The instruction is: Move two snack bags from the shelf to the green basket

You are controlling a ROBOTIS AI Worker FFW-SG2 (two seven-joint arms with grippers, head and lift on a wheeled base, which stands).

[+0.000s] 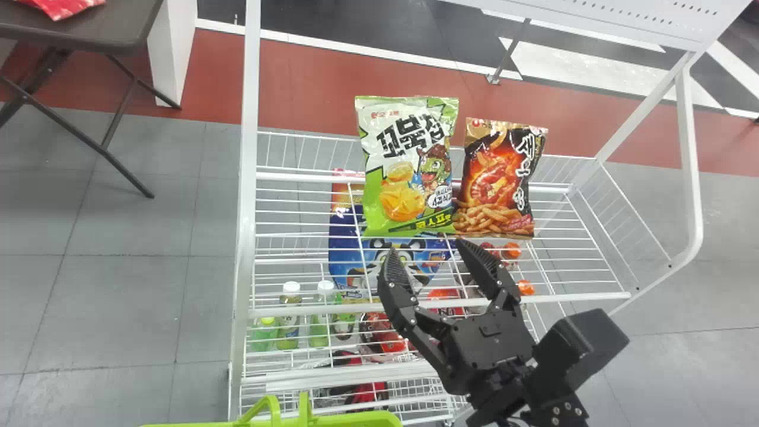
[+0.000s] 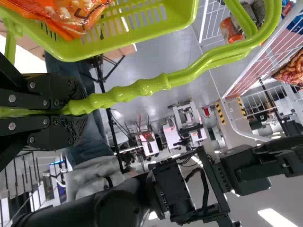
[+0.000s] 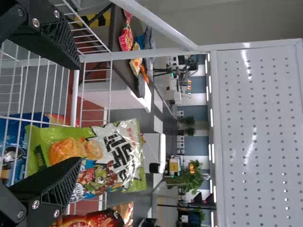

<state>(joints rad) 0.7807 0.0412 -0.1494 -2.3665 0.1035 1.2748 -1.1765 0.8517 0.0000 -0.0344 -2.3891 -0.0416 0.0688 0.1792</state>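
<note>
In the head view, you see the wire shelf (image 1: 593, 295) with two snack bags standing side by side toward its far side. The green snack bag (image 1: 409, 196), white across its upper part, is at the left; the red-and-black snack bag (image 1: 498, 178) is just beside it at the right. Your right gripper (image 1: 427, 249) is released, its two fingers spread well apart with nothing between them, and its tips point toward the lower edges of the bags. The right wrist view gives you the same spread fingers, with the green snack bag ahead of them.

Your left gripper (image 2: 81, 113) is clenched on the handle (image 2: 142, 89) of the green basket (image 2: 163, 24), as the left wrist view shows. An orange packet (image 2: 71, 14) lies in this basket. In the head view, the rim of the basket appears at the bottom edge, on your near side of the rack.

Through the wires you can make out lower-level goods: a blue bag (image 1: 344, 255) beneath the green snack bag and, nearer you, capped bottles (image 1: 289, 317). At the upper left is a dark surface (image 1: 112, 29) bearing a red packet (image 1: 58, 7). A white perforated panel (image 3: 255, 137) belongs to the rack's upper part.
</note>
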